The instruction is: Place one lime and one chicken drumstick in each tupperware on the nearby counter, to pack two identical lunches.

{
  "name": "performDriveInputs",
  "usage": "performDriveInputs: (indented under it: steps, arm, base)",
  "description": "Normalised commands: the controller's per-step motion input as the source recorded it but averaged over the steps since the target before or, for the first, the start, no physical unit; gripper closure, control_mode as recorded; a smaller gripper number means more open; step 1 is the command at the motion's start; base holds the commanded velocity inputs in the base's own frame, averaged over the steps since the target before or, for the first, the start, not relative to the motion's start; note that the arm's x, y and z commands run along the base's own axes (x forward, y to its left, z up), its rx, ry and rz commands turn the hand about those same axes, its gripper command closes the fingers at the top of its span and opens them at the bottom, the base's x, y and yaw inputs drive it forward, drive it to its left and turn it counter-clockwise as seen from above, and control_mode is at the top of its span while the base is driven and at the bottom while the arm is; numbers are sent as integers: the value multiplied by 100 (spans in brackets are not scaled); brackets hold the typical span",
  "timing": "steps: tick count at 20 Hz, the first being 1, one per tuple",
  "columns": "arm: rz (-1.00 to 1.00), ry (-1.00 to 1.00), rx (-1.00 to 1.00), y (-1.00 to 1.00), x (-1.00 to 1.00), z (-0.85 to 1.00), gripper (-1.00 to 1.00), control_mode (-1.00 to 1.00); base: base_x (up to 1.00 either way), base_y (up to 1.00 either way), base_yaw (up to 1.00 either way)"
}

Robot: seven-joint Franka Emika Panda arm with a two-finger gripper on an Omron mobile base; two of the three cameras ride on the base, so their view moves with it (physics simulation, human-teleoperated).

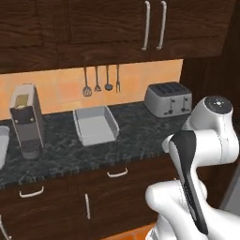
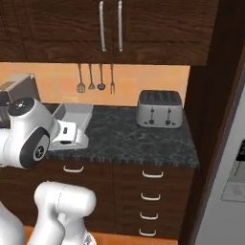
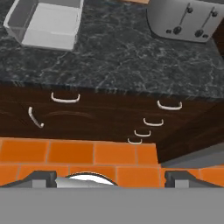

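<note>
- Hand view looks along the claw [image 3: 109,177], whose two dark finger tips [image 3: 41,178] stand wide apart at the bottom of the picture with nothing between them.
- Directly ahead of the claw in this view lies an orange tiled floor [image 3: 70,153], and past that the dark wood drawers [image 3: 100,116] with curved silver handles.
- Beyond the drawers runs the worktop [image 3: 127,57], dark marbled stone, well apart from the claw.
- One tupperware [image 3: 46,22] sits on the worktop, far ahead of the claw and off to its left in the hand view; it is a shallow light-grey tray with a raised rim, and its inside looks bare.
- A silver toaster [image 3: 183,17] stands far ahead of the claw and to its right in the same view, apart from the tray.
- Left base view shows the same tray [image 1: 95,124] between a coffee machine [image 1: 26,119] and the toaster [image 1: 168,98], with a second light-grey tray [image 1: 2,145] cut off at the picture's left edge, just beyond the coffee machine.
- On the orange wall behind the worktop hang four utensils [image 1: 101,80] in a row, under dark wood cupboards [image 1: 117,28] with long silver handles.
- Right base view has the white arm [image 2: 28,134] in front of the near tray [image 2: 74,117], hiding part of it; the toaster [image 2: 159,109] stands clear to the right.
- Whether any lime or drumstick lies in either tray cannot be made out beyond the bare floor of the near one.
</note>
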Motion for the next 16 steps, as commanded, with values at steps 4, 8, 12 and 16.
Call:
performDriveInputs:
  steps: [4,8,12,16]
  arm:
    - [0,0,0,0,0,0,-100,100]
    - [0,0,0,0,0,0,-100,100]
    - [0,0,0,0,0,0,-100,100]
    - [0,0,0,0,0,0,-100,100]
  base:
    - [-76,-98,0]
    - [-99,-77,0]
    - [-34,-96,0]
    - [3,-100,0]
